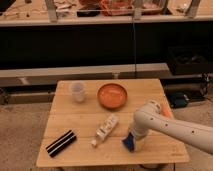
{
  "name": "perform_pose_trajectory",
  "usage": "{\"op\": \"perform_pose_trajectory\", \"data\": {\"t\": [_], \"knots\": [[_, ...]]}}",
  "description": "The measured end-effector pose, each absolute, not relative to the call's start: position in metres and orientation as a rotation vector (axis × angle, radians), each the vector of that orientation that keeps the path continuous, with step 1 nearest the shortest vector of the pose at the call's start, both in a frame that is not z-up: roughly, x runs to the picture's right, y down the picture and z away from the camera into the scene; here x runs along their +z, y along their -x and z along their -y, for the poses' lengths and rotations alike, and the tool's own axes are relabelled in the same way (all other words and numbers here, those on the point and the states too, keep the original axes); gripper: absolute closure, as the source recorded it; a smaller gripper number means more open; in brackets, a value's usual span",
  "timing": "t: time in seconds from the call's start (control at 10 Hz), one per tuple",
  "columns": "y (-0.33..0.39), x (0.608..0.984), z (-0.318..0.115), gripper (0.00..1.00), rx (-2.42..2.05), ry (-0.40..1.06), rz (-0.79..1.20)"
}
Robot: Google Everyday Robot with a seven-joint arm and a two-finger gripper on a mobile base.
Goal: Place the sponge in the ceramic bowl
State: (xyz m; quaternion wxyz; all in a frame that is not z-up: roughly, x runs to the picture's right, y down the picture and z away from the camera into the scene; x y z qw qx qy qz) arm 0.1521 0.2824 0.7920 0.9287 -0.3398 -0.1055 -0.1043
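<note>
The ceramic bowl [112,95] is shallow, round and orange-brown, and sits empty at the back middle of the wooden table [80,120]. A blue sponge [128,144] shows near the table's front right edge, partly covered by the gripper. My gripper [133,142], at the end of the white arm [165,125] reaching in from the right, is down at the sponge, well in front of the bowl and to its right.
A small translucent cup [77,91] stands left of the bowl. A white bottle [105,130] lies on its side mid-table. A black striped block [61,143] lies at the front left. An orange patch [167,109] shows behind the arm. Shelving runs behind the table.
</note>
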Motion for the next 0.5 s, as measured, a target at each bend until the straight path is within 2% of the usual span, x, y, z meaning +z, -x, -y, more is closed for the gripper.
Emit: {"op": "perform_pose_trajectory", "data": {"t": [0.1,0.5], "knots": [[-0.1521,0.7923,-0.2812,0.88,-0.212,0.695,0.216],[-0.1546,0.7963,-0.2797,0.49,-0.204,0.694,0.219]]}}
